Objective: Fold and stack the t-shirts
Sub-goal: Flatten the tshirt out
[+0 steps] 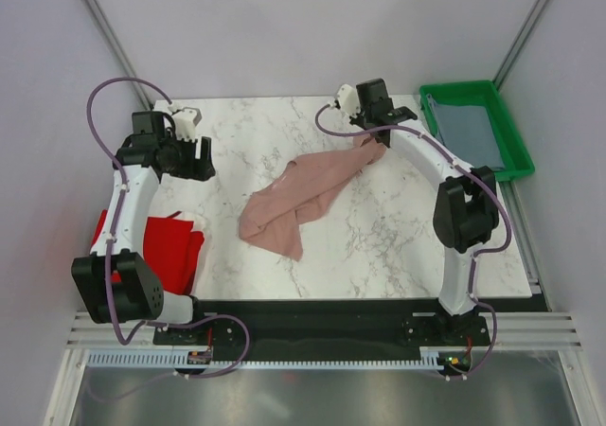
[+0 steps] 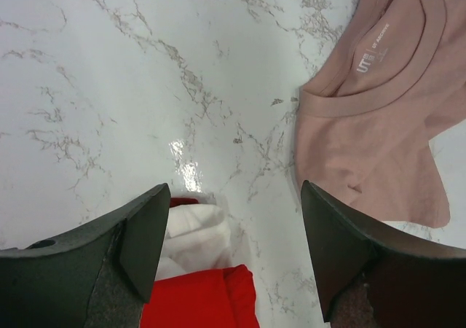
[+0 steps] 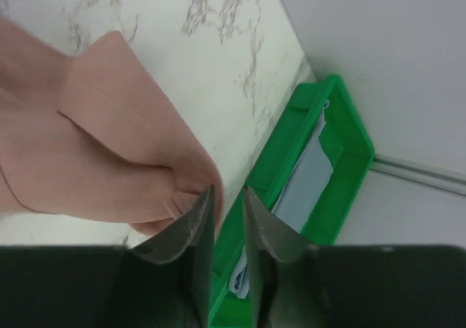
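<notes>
The dusty-pink t-shirt (image 1: 294, 199) is drawn out in a long rope across the marble table, its wide end at the lower left. My right gripper (image 1: 379, 140) is at its far right end. In the right wrist view the cloth (image 3: 95, 153) bunches with creases running into the tip of my right gripper (image 3: 228, 189), whose jaws stand a narrow slit apart. My left gripper (image 2: 235, 189) is open and empty, over bare marble beyond the red t-shirt (image 2: 196, 299) and left of the pink collar (image 2: 371, 131). The red t-shirt (image 1: 170, 246) lies at the table's left edge. The grey-blue t-shirt (image 1: 471, 134) lies in the tray.
The green plastic tray (image 1: 478, 87) stands off the table's far right corner and shows close behind my right fingers (image 3: 342, 102). A white patch of cloth (image 2: 193, 233) lies on the red shirt's edge. Grey walls close in on three sides.
</notes>
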You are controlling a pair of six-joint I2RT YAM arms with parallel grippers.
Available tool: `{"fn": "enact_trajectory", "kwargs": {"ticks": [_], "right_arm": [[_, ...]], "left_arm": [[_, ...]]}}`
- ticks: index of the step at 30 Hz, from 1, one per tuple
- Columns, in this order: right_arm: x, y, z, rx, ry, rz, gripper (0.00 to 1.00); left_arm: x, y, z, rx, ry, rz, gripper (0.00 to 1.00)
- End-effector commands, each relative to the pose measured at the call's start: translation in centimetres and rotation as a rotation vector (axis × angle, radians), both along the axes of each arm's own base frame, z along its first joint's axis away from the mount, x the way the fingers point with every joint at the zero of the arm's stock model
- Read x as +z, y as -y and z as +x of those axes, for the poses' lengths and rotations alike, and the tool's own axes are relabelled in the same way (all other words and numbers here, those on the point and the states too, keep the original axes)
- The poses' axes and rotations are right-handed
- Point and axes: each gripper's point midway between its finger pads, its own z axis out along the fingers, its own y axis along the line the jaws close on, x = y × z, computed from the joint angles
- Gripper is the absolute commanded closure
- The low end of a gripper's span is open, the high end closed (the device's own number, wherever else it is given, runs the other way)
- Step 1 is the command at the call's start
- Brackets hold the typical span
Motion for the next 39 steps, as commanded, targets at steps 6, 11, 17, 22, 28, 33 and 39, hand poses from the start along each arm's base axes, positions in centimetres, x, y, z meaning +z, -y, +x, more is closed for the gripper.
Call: {"fn": "enact_trajectory", "kwargs": {"ticks": [6, 11, 17, 22, 28, 33, 39], "right_arm": [[3.7, -6.9, -6.0, 0.269, -0.054, 0.193, 0.56], [-0.1, -15.9, -18.6, 0.719, -0.328, 0.252, 0.57], [-8.0, -18.8, -28.4, 0.969, -0.547, 0.159, 0.63], [-11.1, -20.7, -32.7, 1.110, -0.579, 0.109, 0.65], [-13.1, -22.1, -35.7, 1.194, -0.615, 0.066, 0.64], [-14.5, -22.9, -35.3, 1.173, -0.612, 0.036, 0.61], [-15.5, -24.3, -34.0, 1.126, -0.603, 0.027, 0.58]], "left_arm": [[0.0, -0.1, -0.9, 0.012, 0.009, -0.001, 0.20], [-0.1, -0.9, -1.1, 0.042, 0.017, 0.039, 0.20], [0.5, -2.6, -1.4, 0.103, 0.059, 0.116, 0.20], [0.6, -3.4, -2.0, 0.118, 0.077, 0.152, 0.20], [0.5, -3.3, -2.6, 0.120, 0.090, 0.154, 0.20], [0.4, -3.2, -3.1, 0.120, 0.096, 0.153, 0.20], [-0.4, -3.0, -3.6, 0.113, 0.079, 0.142, 0.20]]}}
